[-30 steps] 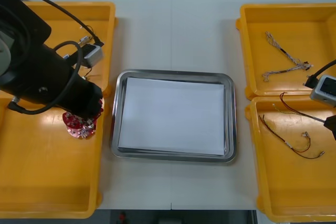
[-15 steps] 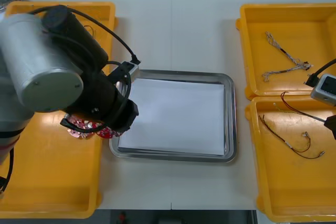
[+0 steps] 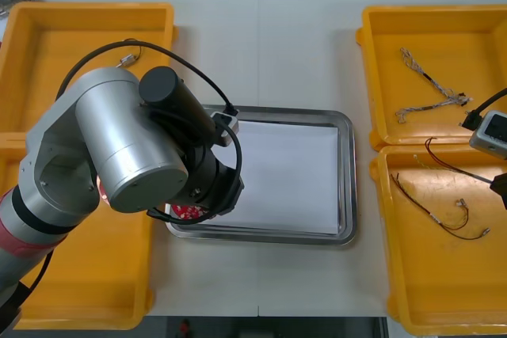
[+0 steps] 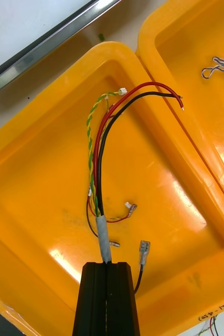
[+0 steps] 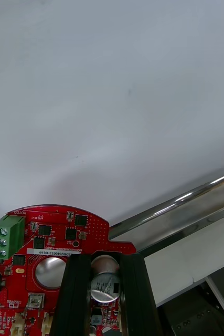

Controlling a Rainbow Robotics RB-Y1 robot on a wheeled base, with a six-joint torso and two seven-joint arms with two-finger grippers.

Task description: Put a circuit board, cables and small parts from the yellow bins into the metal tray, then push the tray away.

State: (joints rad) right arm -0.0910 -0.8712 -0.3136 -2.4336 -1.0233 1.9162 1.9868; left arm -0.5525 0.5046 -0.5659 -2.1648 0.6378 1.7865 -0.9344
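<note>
Currently the left gripper (image 5: 106, 261) is being held shut on the round red circuit board (image 5: 54, 236), which is being hung above the near-left corner of the metal tray (image 3: 347, 180), partly over its white inside. Nothing is lying in the tray yet, so setting the board down is being judged the step in hand. The right gripper (image 4: 106, 265), fingers together, is being parked over a yellow bin (image 4: 38, 157) of red, black and green-yellow cables (image 4: 98, 152). The rest of the loading and the push are being left undone.

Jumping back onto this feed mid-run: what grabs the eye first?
The big silver left arm looms over the metal tray at its near-left corner, with the left gripper shut on a round red circuit board at the rim, beside the white inside. At the table's right edge, the right gripper is over the near yellow bin, shut on the taped end of a red and yellow cable.
</note>
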